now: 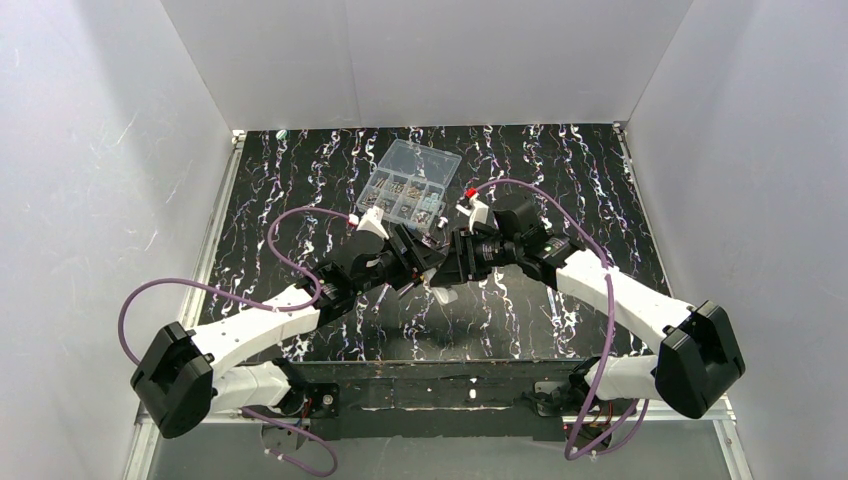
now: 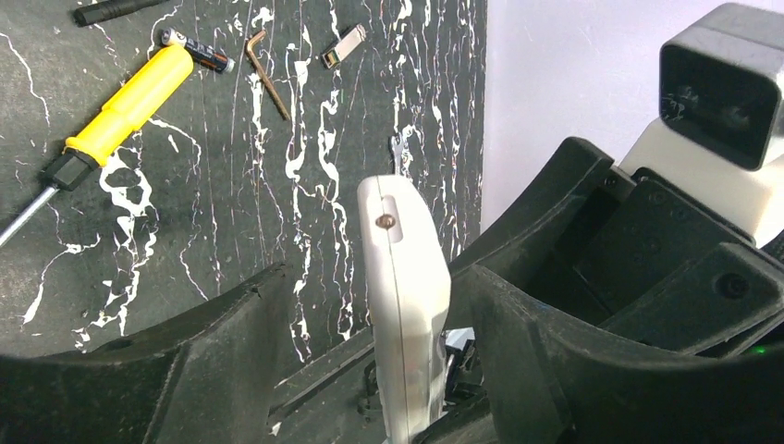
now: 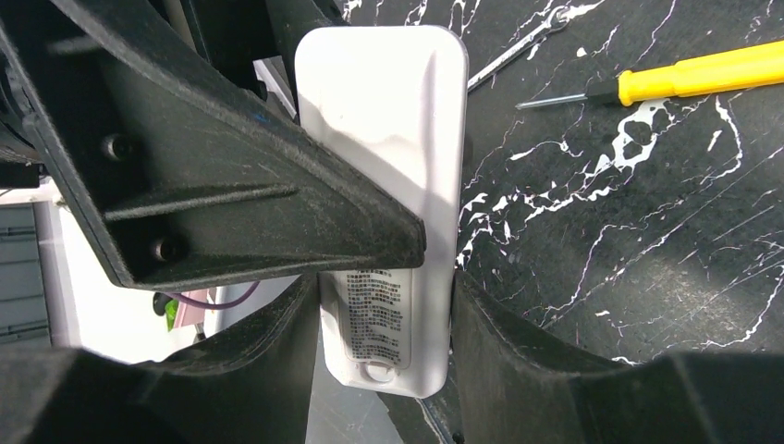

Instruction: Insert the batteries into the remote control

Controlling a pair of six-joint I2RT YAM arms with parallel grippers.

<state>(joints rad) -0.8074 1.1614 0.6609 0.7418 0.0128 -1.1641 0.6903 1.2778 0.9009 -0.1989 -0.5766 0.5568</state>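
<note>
The white remote control (image 3: 384,120) is held above the table where my two grippers meet. My right gripper (image 3: 386,296) is shut on its lower end, a finger on each long edge; the printed label on its back faces the camera. In the left wrist view the remote (image 2: 407,277) stands edge-on between my left gripper's (image 2: 374,277) open fingers. The right finger (image 2: 555,361) touches it and the left finger stands apart. One black battery (image 2: 199,51) lies on the table. In the top view only a white bit of the remote (image 1: 447,294) shows.
A yellow-handled screwdriver (image 2: 125,97) lies beside the battery, with a hex key (image 2: 268,74) and a small silver piece (image 2: 342,44) near it. The screwdriver also shows in the right wrist view (image 3: 703,72). A clear compartment box (image 1: 410,185) stands behind the grippers.
</note>
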